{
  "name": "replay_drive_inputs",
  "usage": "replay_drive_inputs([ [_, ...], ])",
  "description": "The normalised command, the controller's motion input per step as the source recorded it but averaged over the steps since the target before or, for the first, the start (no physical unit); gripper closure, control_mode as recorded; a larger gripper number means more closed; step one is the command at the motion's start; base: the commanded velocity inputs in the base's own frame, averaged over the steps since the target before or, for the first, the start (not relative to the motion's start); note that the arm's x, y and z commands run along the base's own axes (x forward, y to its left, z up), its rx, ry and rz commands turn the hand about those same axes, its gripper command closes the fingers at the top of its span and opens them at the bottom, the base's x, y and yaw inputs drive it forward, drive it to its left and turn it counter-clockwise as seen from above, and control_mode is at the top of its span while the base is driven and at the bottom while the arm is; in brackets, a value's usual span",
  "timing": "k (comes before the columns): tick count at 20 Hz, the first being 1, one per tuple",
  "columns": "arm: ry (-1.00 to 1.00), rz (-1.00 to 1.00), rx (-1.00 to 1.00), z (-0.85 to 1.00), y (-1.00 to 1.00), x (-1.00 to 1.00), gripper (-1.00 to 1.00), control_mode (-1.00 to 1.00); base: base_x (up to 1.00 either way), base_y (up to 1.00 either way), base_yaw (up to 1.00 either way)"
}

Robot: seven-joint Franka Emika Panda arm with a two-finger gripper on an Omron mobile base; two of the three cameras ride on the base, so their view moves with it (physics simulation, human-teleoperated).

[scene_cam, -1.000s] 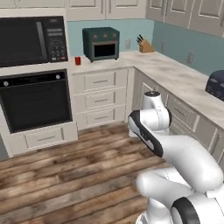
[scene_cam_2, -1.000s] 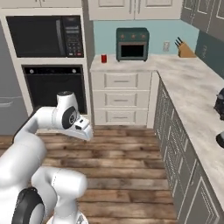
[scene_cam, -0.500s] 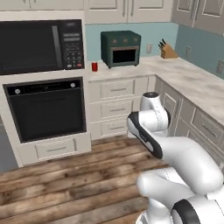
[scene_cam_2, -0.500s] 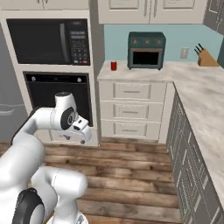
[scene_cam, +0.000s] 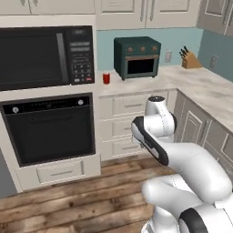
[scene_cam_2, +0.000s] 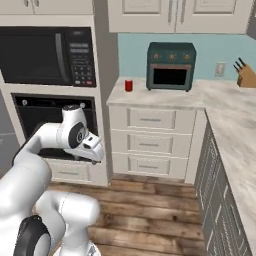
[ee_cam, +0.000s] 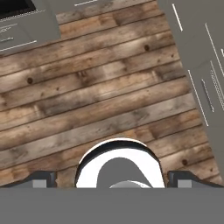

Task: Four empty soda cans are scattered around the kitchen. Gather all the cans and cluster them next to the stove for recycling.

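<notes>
**Left base view: red can's way up on the counter, gripper's pointed at the floor**

So the only soda can (scene_cam: 106, 78) I can spot is a red one standing upright at the left end of the counter (scene_cam: 200, 84), near the edge that butts against the tall cabinet with the microwave (scene_cam: 43, 57) and wall oven (scene_cam: 48, 129). It's just left of the green toaster oven (scene_cam: 137, 57), not touching it, a bit closer to the counter's front edge than the toaster's back. Right base view has the same can (scene_cam_2: 128, 85) in the same spot, left of the toaster.

The gripper (ee_cam: 112, 181) is folded down low in front of the base, aimed at the wood floor (ee_cam: 100, 87). Fingers are spread wide with nothing between them, so it's carrying zilch right now.

The relation that matters, I reckon: the can sits up and ahead of the fingers, above the drawer stack, well apart from the hand. Its long axis is vertical, so a sideways grab around the body looks like the natural call, which means the arm has to lift and swing the hand up to level first. Only one arm, so no picking sides. Can't see the stove from here, so no clue which way the haul goes after.
</notes>
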Motion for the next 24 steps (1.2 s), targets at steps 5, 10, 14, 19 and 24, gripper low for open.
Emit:
replay_drive_inputs([
  [5,0.00,0.00,0.00,0.00,0.00,0.00,-1.00,1.00,0.60,-0.35,0.05],
  [10,0.00,0.00,0.00,0.00,0.00,0.00,-1.00,1.00,0.39,-0.34,0.04],
  [14,0.00,0.00,0.00,0.00,0.00,0.00,-1.00,1.00,0.48,-0.34,0.05],
  [19,0.00,0.00,0.00,0.00,0.00,0.00,-1.00,1.00,0.66,-0.37,0.10],
  [24,0.00,0.00,0.00,0.00,0.00,0.00,-1.00,1.00,0.60,-0.44,0.10],
])
